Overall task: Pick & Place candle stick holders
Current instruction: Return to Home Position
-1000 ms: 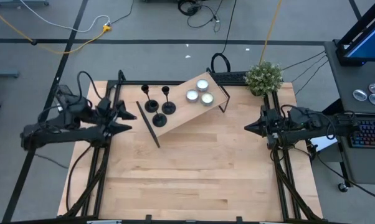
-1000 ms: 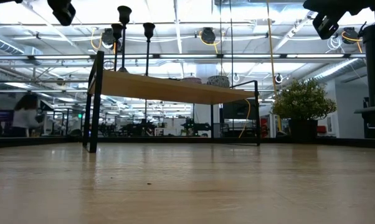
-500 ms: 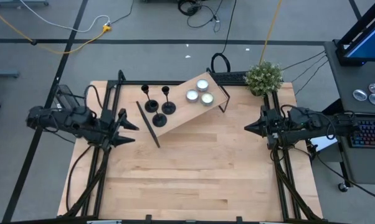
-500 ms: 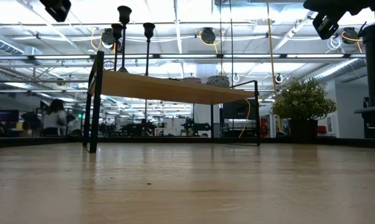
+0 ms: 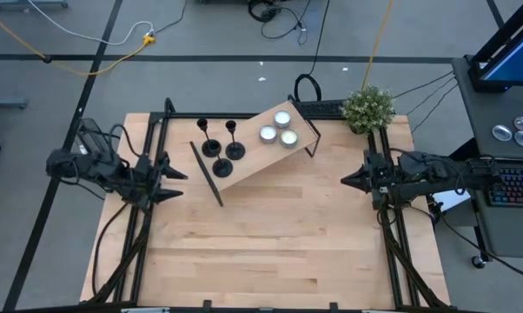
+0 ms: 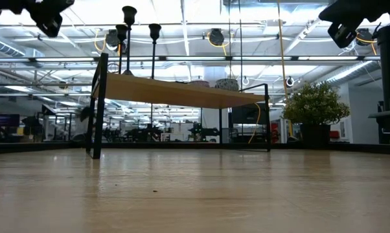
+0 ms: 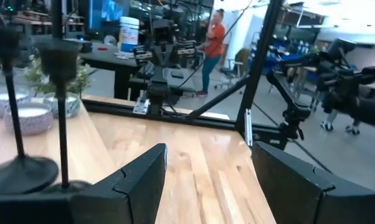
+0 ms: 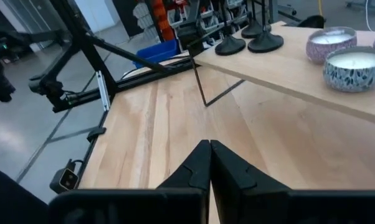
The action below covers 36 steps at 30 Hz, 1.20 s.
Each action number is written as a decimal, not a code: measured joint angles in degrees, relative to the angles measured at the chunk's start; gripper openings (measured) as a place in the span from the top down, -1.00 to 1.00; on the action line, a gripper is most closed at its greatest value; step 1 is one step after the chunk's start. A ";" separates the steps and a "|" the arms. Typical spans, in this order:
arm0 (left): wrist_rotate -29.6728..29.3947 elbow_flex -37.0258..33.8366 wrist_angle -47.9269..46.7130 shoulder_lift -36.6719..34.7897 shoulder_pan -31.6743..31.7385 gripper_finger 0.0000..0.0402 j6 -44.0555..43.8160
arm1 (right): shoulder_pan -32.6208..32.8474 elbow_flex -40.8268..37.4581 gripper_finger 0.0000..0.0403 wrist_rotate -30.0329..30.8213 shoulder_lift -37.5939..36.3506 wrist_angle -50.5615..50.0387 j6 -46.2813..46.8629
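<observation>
Three black candle stick holders stand upright by their disc bases on the left end of a slanted wooden shelf. They show tall in the low view and beside my fingers in the left wrist view. My left gripper hovers open near the table's left edge, just left of the shelf and touching nothing. In its wrist view only bare table lies between the fingers. My right gripper waits shut above the table's right side, pointing at the shelf.
Three silvery tealight candles sit on the shelf's right end. The shelf's black legs stand on the table. A potted plant is at the far right corner. Bare wooden tabletop stretches toward the near edge.
My left arm has swung round, and its gripper has moved a little down and toward the table's near left. It has rolled somewhat and stayed open. The holders and shelf have not moved.
</observation>
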 joint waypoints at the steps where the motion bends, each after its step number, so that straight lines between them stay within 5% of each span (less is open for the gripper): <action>1: -0.09 -1.35 0.85 -0.85 0.04 -0.20 -0.25 | 0.00 0.00 1.00 0.02 -0.01 0.25 0.29; 14: 0.12 -13.35 7.36 -12.14 0.04 -0.20 1.18 | 0.06 -8.93 1.00 -4.86 -0.68 18.25 0.88; 31: 0.52 -16.44 6.63 -12.12 0.04 -0.20 1.87 | 0.00 -14.87 1.00 -0.07 -21.13 11.67 -1.38; 36: -0.80 -17.92 10.38 -12.14 0.04 -0.20 3.37 | 0.00 -18.82 1.00 -0.04 -20.99 14.48 -2.35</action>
